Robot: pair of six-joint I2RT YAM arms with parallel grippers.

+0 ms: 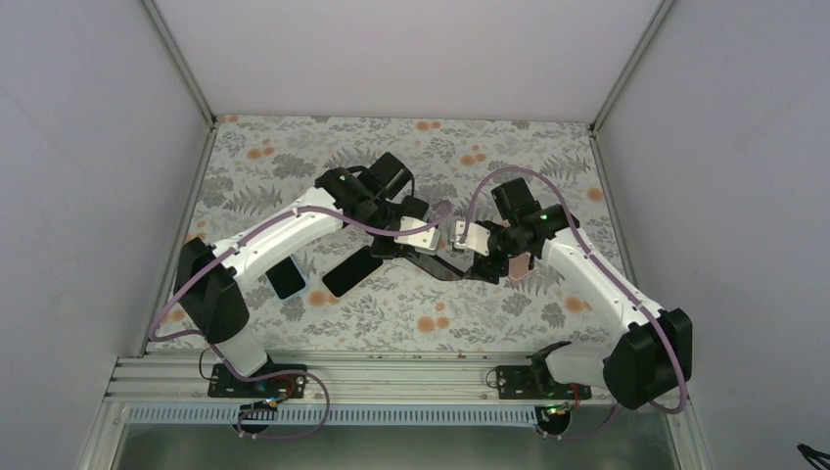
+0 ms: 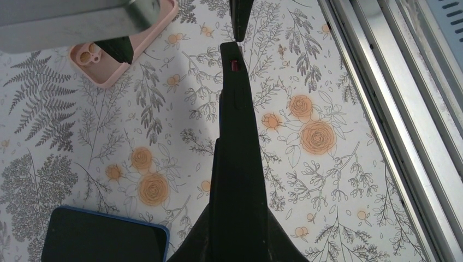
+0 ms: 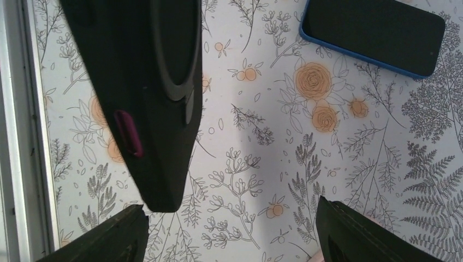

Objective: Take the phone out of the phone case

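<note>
A black phone case (image 3: 147,82) with a ring on its back and a magenta side button hangs above the table. My left gripper (image 2: 237,234) is shut on it, and in the left wrist view the case (image 2: 237,136) shows edge-on. From above, the case (image 1: 442,264) reaches from the left gripper (image 1: 409,243) toward the right gripper (image 1: 482,262). The right gripper (image 3: 232,234) is open at the case's free end, its left fingertip (image 3: 109,237) just below the corner and touching nothing. The phone's screen side is hidden, so I cannot tell whether the phone sits in the case.
A pink empty case (image 2: 109,60) lies on the floral table under the right arm. A blue-edged phone (image 3: 377,30) lies face up left of centre (image 1: 352,271), with another dark phone (image 1: 286,277) beside it. A metal rail (image 2: 382,109) runs along the near edge.
</note>
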